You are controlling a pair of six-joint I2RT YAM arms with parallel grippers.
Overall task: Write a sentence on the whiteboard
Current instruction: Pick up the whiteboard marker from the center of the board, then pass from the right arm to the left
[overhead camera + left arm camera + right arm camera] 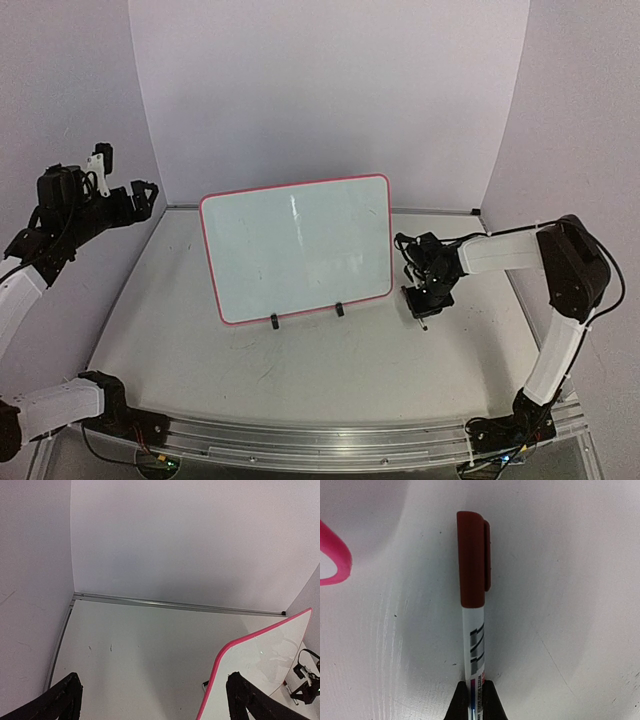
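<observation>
The whiteboard [295, 245] stands upright on its two black clip feet in the middle of the table, and its pink frame corner [337, 560] shows in the right wrist view. Its face is blank; the sentence is not in view. Low over the table, just right of the board, my right gripper [421, 306] [476, 690] is shut on the white barrel of a marker [474, 580] with a dark red cap on. The capped end points away from the fingers. My left gripper [145, 190] [152, 680] hangs open and empty, high at the far left.
White walls close the table at the back and on both sides, with a metal strip [175, 604] along the back edge. An aluminium rail [320, 440] runs along the near edge between the arm bases. The board's edge [270, 655] lies to the right of the left gripper.
</observation>
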